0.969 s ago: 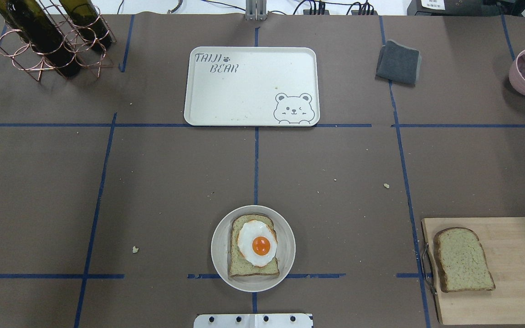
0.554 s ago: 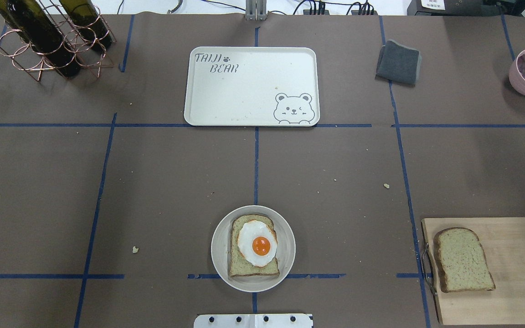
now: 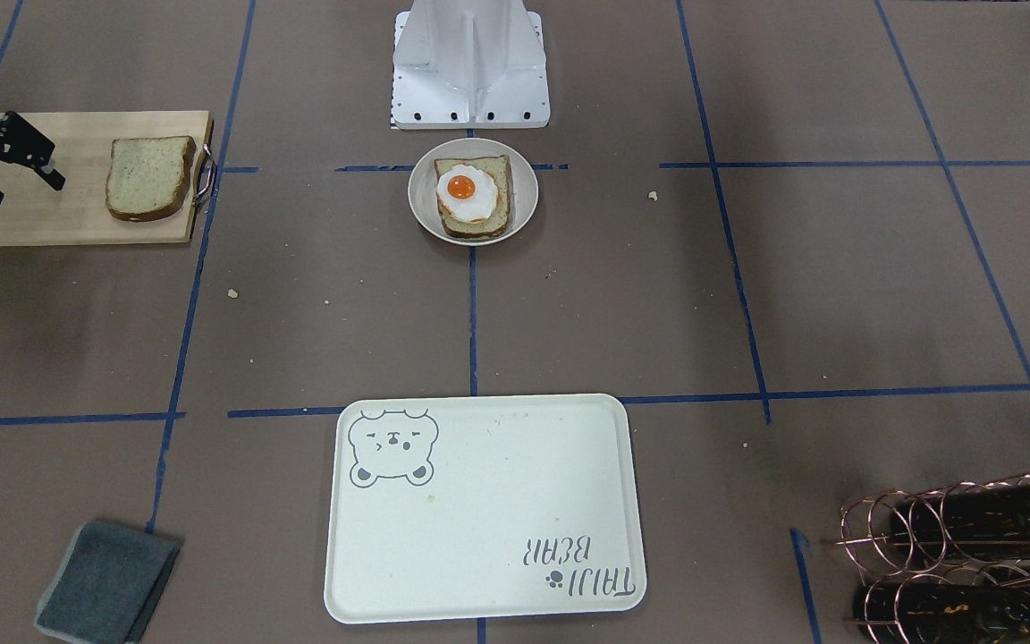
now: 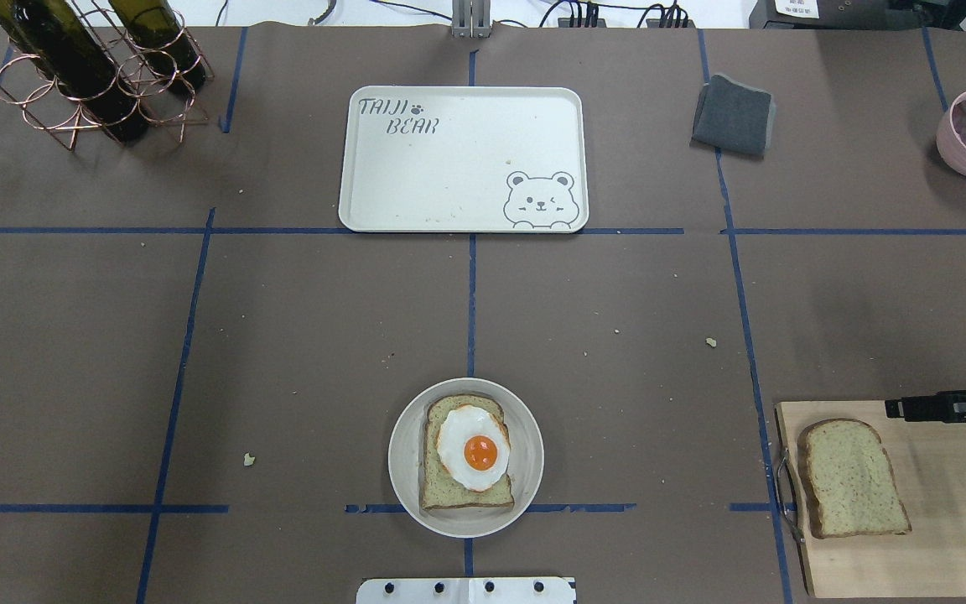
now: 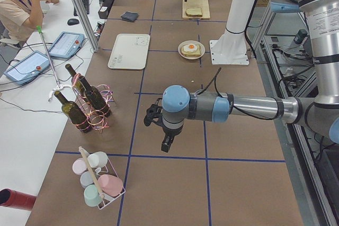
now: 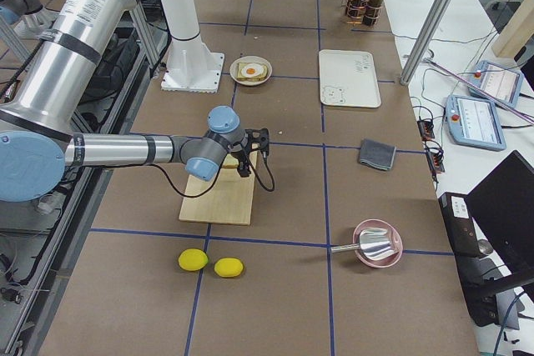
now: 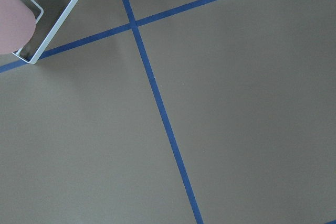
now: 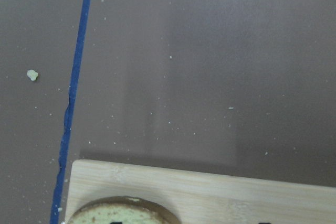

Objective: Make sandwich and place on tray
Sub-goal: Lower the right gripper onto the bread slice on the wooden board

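One bread slice (image 3: 148,176) on the cutting board (image 3: 77,228) lies near the wide-spread right pincer (image 3: 28,192).

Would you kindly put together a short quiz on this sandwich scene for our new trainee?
1. What lies on top of the slice in the round dish?
2. True or false: the tray already holds a bread slice.
3. The bare bread slice lies on: A) the round dish, B) the cutting board, C) the tray.
Key: 1 the fried egg; 2 false; 3 B.
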Action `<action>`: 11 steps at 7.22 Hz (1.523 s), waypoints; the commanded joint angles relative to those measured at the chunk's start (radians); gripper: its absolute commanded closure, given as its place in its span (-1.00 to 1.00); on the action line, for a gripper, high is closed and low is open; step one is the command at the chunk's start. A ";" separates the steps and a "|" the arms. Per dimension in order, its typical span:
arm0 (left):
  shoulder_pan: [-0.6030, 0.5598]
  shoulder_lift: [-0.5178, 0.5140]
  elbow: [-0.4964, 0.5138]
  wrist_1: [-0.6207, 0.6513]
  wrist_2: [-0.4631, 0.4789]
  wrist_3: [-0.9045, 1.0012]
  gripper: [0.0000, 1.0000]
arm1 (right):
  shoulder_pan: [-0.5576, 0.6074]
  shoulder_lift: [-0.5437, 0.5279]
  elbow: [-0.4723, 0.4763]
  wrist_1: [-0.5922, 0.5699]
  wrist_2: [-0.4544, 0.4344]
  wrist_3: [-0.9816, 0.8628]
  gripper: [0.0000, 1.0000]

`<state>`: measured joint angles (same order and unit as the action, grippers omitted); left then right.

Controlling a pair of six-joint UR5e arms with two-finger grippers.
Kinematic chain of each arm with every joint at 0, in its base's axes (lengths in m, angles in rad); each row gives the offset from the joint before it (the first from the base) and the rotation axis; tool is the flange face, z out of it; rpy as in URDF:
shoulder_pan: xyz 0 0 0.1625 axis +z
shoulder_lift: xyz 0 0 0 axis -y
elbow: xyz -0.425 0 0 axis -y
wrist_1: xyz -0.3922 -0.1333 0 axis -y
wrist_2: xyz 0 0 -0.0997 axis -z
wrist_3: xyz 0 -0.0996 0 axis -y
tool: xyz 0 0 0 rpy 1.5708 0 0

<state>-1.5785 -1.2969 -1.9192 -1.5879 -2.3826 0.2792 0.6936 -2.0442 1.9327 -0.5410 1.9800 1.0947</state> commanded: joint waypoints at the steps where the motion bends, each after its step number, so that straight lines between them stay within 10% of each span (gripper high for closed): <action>1: 0.000 -0.001 0.000 -0.003 0.000 0.000 -1.00 | -0.090 -0.019 0.002 0.001 -0.067 0.016 -0.62; 10: 0.000 -0.001 0.000 -0.020 0.000 0.000 -1.00 | -0.238 -0.021 0.002 0.006 -0.139 0.062 -0.21; 11: 0.000 -0.001 -0.001 -0.021 0.000 0.000 -1.00 | -0.240 -0.021 0.002 0.004 -0.139 0.062 0.11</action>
<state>-1.5785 -1.2981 -1.9200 -1.6025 -2.3827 0.2792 0.4574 -2.0647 1.9345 -0.5357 1.8409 1.1566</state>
